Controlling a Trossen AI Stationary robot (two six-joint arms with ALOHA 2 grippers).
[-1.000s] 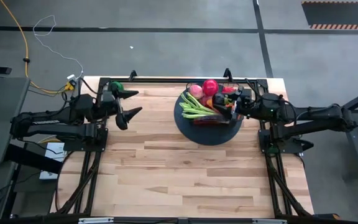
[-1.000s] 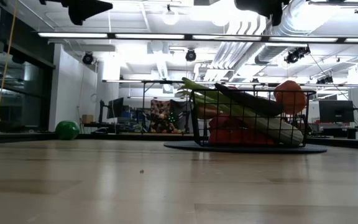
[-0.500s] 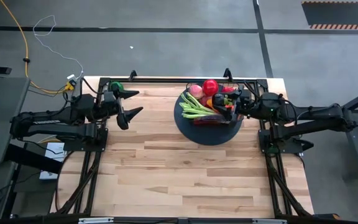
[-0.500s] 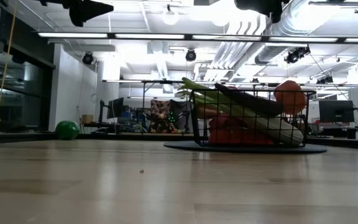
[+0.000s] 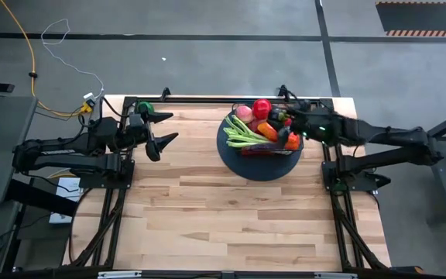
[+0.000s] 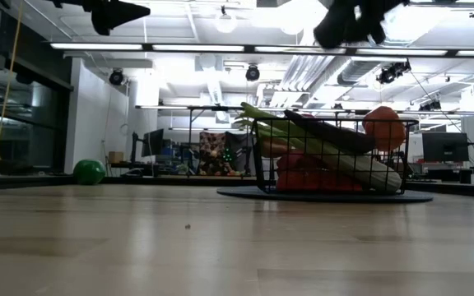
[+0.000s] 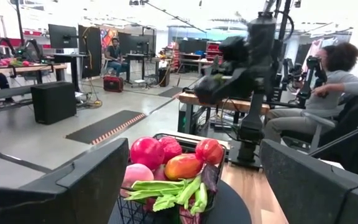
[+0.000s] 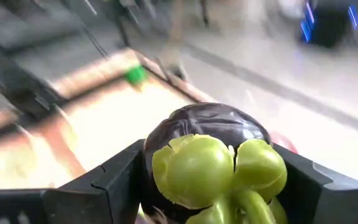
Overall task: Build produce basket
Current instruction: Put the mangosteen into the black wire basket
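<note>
Holding a dark purple fruit [image 8: 207, 134] with green leaves on it, the right gripper [image 5: 291, 118] sits high over the far right side of the basket [image 5: 260, 133]. In the right wrist view its two fingers [image 8: 114, 177] press on both sides of the round fruit, so the gripper is closed around it. It looks like a small round eggplant or a mangosteen; I cannot tell which.

The basket stands on its round grey base [image 5: 263, 164] at the far middle of the worktop [image 5: 231, 209]. It is already full of produce: long green celery [image 5: 242, 136], a red round piece [image 5: 261, 108], a pink one [image 5: 243, 113] and orange ones [image 5: 291, 140].

The thing that matters most for the next move is that the basket is right below the right gripper. So the purple fruit probably only has to go down into a gap among the other pieces, and then the fingers can let go. The basket is piled up, so the fruit could roll off the top.

The left gripper [image 5: 159, 130] waits with its fingers spread wide, well apart from the basket, on the worktop's left side. A green ball [image 5: 145, 108] lies near it by the far edge. The right arm is much nearer to the basket.
</note>
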